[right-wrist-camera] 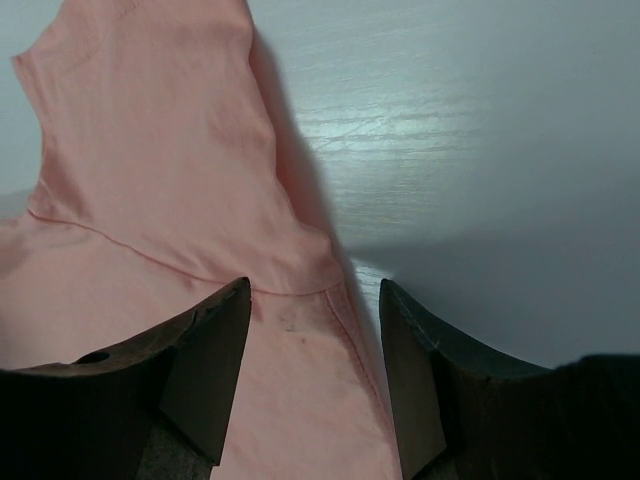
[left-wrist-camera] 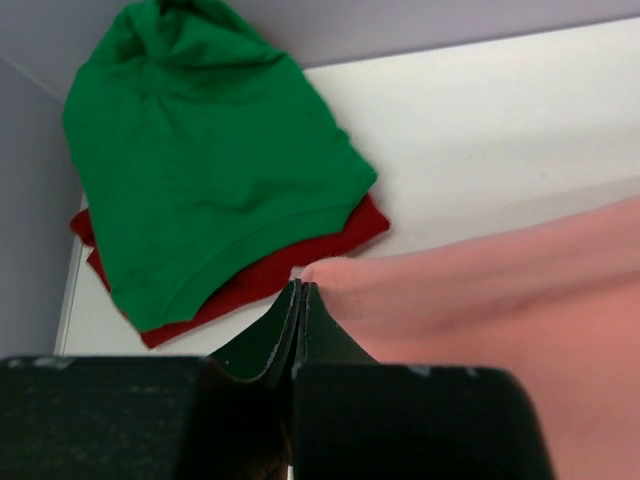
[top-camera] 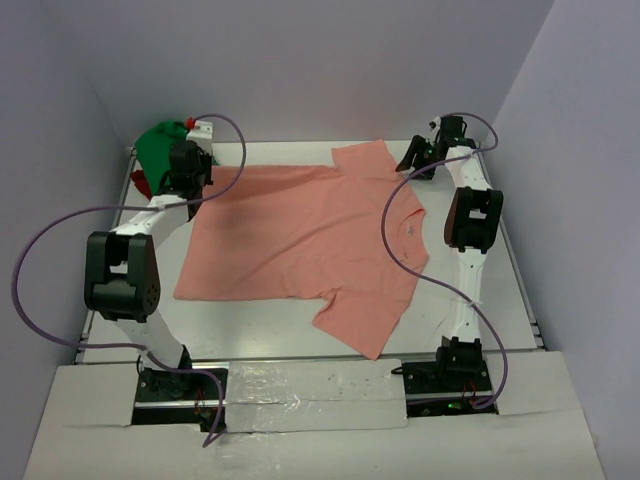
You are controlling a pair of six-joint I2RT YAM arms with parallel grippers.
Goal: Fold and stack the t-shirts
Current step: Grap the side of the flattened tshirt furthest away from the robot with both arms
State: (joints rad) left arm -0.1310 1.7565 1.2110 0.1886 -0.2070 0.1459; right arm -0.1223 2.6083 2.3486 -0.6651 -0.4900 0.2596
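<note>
- While the left gripper (left-wrist-camera: 300,290) pinches the far-left corner of the salmon-pink t-shirt (top-camera: 300,235), the right gripper (right-wrist-camera: 312,290) hangs open over its far-right sleeve
- Lying flat mid-table, it could skew if only the left pulls

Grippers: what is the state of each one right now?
Left gripper: shut on the salmon-pink t-shirt edge.
Right gripper: open, holding nothing.

Overhead view: bright, even, soft light; only faint shadows under the arms (top-camera: 470,215) on the table (top-camera: 290,330).
Right wrist view: pale sheen on the table, dark shadow beside the pink shirt (right-wrist-camera: 150,150); near fingers (right-wrist-camera: 200,370) soft.
Left wrist view: fingers dark, blurry; closest pink cloth smeared.
</note>
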